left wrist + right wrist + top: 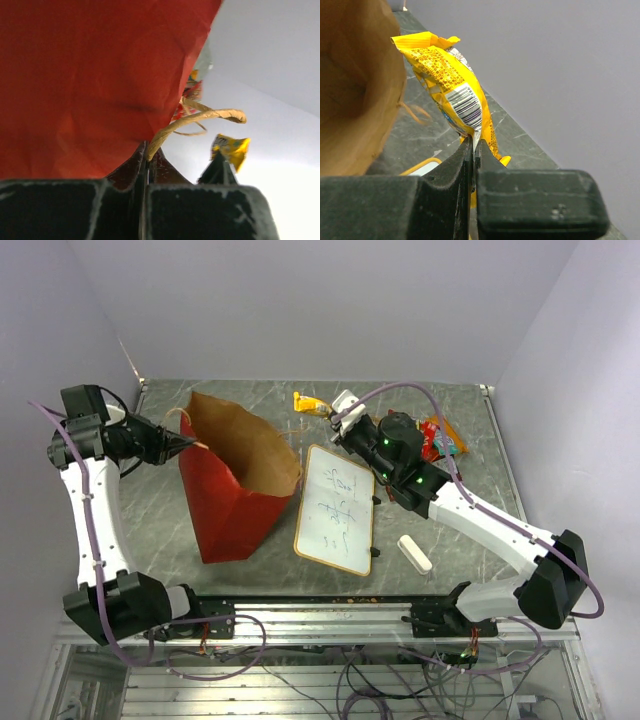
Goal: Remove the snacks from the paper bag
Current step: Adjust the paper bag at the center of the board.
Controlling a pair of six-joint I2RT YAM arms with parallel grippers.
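At the far edge of the table (160,525), just right of the bag's mouth, the right gripper (330,412) holds one yellow packet (310,405) clear of the paper bag (225,510), its jaws pressed together on the packet's lower seam. On the left, the left gripper (188,445) has its jaws closed on the bag's string handle (200,117), at the rim. The bag leans with its mouth open.

The task looks well along. A heap of packets (442,435) lies on the table at the far right, and the yellow one is out of the bag but not yet set down. The brown inside shows no packet (its bottom is out of sight, so I cannot call it empty). What is left, I judge, is to put the yellow packet down and check the bag.

Counted: one paper bag; one yellow packet in the grip; at least two in the heap, red and orange, partly hidden by the right arm; one whiteboard (335,508); one eraser (414,553).
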